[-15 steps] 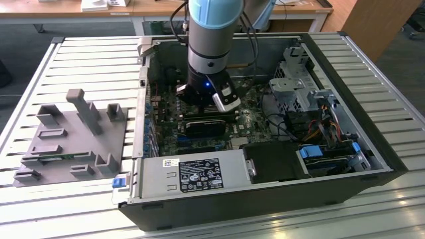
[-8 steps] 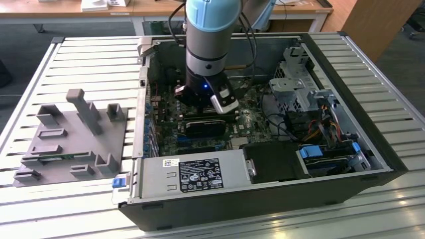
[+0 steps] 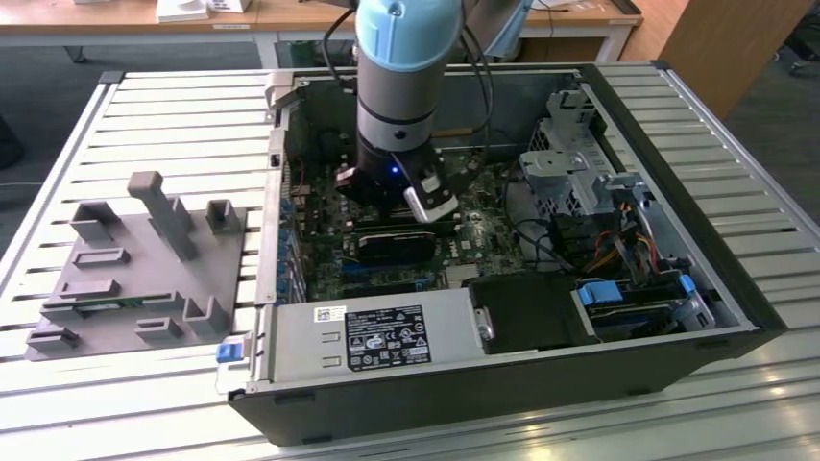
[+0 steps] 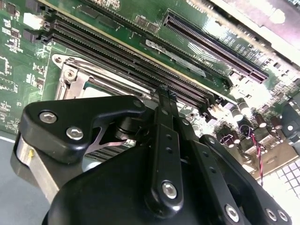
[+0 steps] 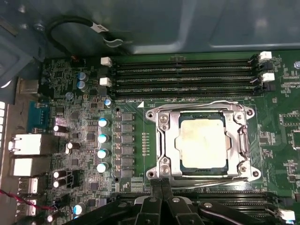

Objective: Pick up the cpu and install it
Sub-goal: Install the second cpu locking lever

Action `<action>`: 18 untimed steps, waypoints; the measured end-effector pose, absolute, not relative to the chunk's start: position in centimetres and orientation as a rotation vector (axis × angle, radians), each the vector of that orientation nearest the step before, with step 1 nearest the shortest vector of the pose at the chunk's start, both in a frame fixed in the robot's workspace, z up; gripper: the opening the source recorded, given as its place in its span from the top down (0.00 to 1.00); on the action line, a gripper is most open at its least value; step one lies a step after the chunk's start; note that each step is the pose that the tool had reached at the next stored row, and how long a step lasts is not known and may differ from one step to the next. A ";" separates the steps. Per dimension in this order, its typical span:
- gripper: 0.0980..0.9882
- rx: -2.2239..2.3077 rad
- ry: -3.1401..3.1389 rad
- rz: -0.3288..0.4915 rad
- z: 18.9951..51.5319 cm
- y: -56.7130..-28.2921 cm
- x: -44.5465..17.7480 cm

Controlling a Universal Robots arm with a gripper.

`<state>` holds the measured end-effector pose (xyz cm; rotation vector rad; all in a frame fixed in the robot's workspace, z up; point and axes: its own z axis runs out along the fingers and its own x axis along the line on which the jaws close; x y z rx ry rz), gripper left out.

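Motherboard [image 5: 70, 140] socket [image 5: 161, 122] holds cpu [image 5: 202, 142], end effector [image 5: 161, 187] beside

We can't really see the socket [image 4: 82, 82] in the second wrist view, the gripper [image 4: 161, 101] body covers most of it from 6 o'clock. In the exterior view the arm [image 3: 407, 86] hides the board's middle and runs off at 12 o'clock. The first wrist view cuts the gripper's [image 5: 161, 187] linkage at 6 o'clock.

Arm [image 3: 405, 67] upright, reaching straight down, wrist low, end effector [image 5: 161, 185] pointing down, fingers [image 4: 165, 101] pressed together, holding nothing
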<state>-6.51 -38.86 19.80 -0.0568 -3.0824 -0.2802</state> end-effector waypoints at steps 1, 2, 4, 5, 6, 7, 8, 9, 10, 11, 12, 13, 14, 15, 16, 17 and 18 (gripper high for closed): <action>0.99 -0.057 -3.082 -0.283 19.7 -38.9 -6.6; 0.99 -0.057 -3.082 -0.287 19.7 -38.9 -6.6; 0.99 -0.056 -3.082 -0.292 19.7 -38.9 -6.8; 0.99 -0.056 -3.082 -0.295 19.6 -38.9 -6.9; 0.99 -0.056 -3.082 -0.299 19.6 -38.9 -7.0; 0.99 -0.056 -3.081 -0.304 19.6 -38.9 -7.1; 0.99 -0.056 -3.081 -0.309 19.6 -38.9 -7.2; 0.99 -0.056 -3.080 -0.312 19.6 -38.9 -7.2; 0.99 -0.056 -3.080 -0.314 19.6 -38.9 -7.2; 0.99 -0.056 -3.080 -0.315 19.6 -38.9 -7.2; 0.99 -0.056 -3.080 -0.317 19.7 -38.9 -7.2; 0.99 -0.056 -3.080 -0.319 19.7 -38.8 -7.2; 0.99 -0.056 -3.080 -0.319 19.8 -38.8 -7.2; 0.99 -0.056 -3.080 -0.320 19.9 -38.9 -7.2; 0.99 -0.056 -3.079 -0.323 19.9 -38.9 -7.2; 0.99 -0.056 -3.079 -0.325 19.9 -38.9 -7.1; 0.99 -0.056 -3.079 -0.327 19.9 -38.9 -7.1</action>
